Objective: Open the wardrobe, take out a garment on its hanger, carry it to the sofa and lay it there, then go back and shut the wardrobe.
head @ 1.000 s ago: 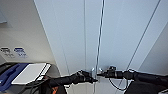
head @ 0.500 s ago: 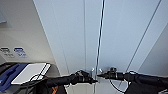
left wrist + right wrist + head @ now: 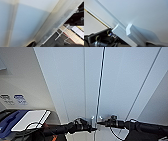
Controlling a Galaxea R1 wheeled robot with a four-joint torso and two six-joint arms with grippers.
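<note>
The white wardrobe [image 3: 75, 84] stands close in front of me, a thin dark seam running down between its two flat doors. Its two small silver handles [image 3: 96, 120] sit side by side at the seam. My left gripper [image 3: 91, 128] reaches in from the left and ends just below the left handle. From the right, my right gripper [image 3: 99, 122] ends at the right handle. In the right wrist view both handles [image 3: 128, 31] show large on the door, with the black left gripper [image 3: 102, 37] beside them. The left wrist view looks along the door face [image 3: 28, 21] and its edge.
A pale wall with small blue signs [image 3: 18, 98] lies left of the wardrobe. A flat white panel [image 3: 30, 119] and a blue object [image 3: 7, 123] lie at lower left by my left arm. Wooden floor and thin white legs [image 3: 62, 33] show past the door edge.
</note>
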